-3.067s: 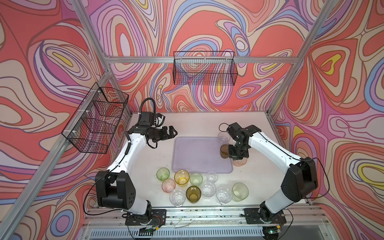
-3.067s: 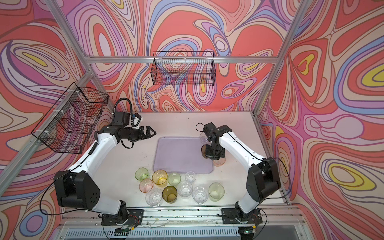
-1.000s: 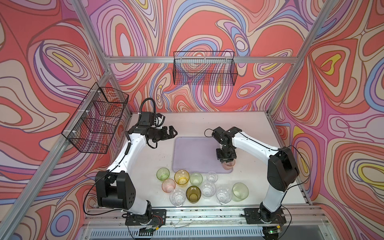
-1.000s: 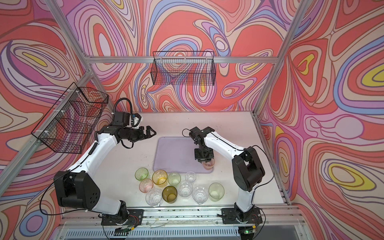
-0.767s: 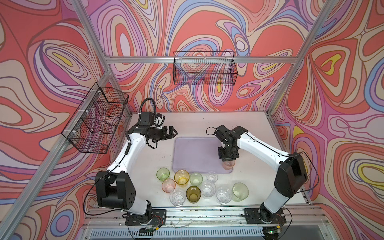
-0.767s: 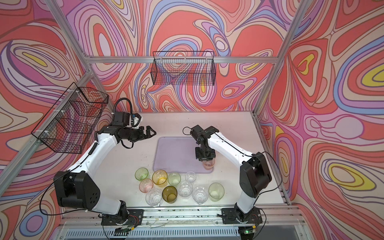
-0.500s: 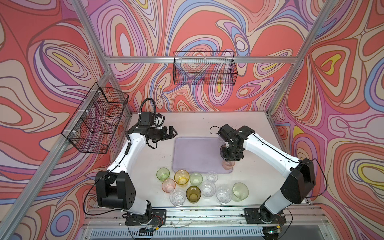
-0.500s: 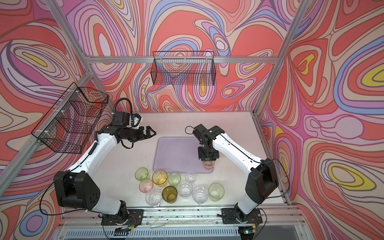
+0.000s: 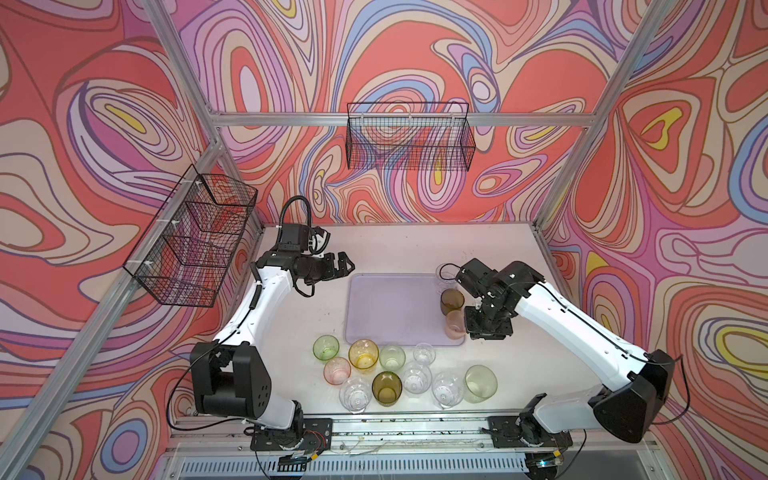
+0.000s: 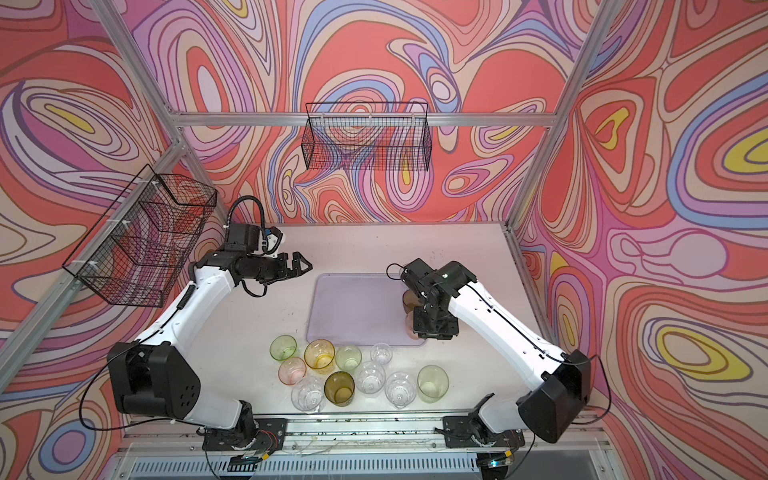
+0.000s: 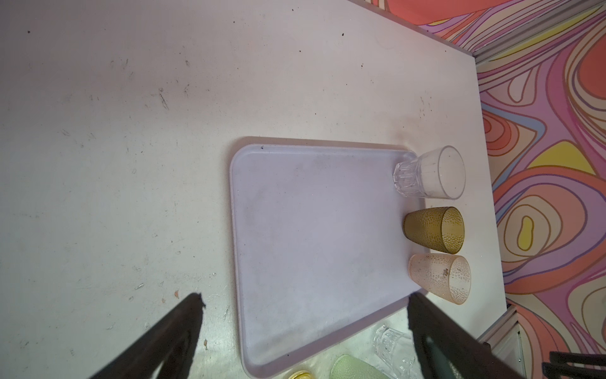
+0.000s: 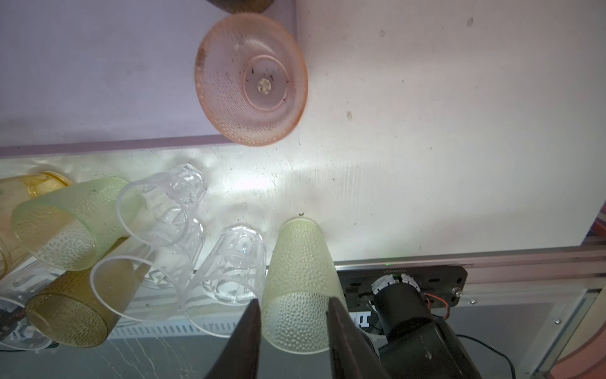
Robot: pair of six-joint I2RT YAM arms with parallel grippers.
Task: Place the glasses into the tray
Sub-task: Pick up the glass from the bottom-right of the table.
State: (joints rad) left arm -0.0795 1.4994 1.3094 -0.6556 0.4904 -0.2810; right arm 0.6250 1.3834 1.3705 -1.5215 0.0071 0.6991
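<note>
Right hand (image 9: pixel 482 330) hangs with its fingers moderately apart and nothing between them. The pale green dimpled tumbler (image 12: pixel 296 262) that shows in the gap in its wrist view stands on the white desk (image 9: pixel 395 249) below, at the right end of the nearest group. That group, ten small translucent glasses (image 9: pixel 386 374) in clear, green, amber, olive and pink, crowds the near edge, and they overlap too much in the wrist view to count there.

Beyond them lies the flat pale lavender plastic tray (image 9: pixel 386 307). Under the right hand, a pink dimpled tumbler (image 9: pixel 453 326) stands upright in the tray's near right corner. Behind it come an olive-brown tumbler (image 9: pixel 452 300) and a clear faceted tumbler (image 9: pixel 444 272). The row hugs the right rim, probably to keep the rest of the tray free. Whether the pink base sits wholly inside the rim is hard to tell.

Farthest, the left hand (image 9: pixel 343 268) hovers wide open and empty beside the tray's far left corner, seemingly waiting out of the way.
</note>
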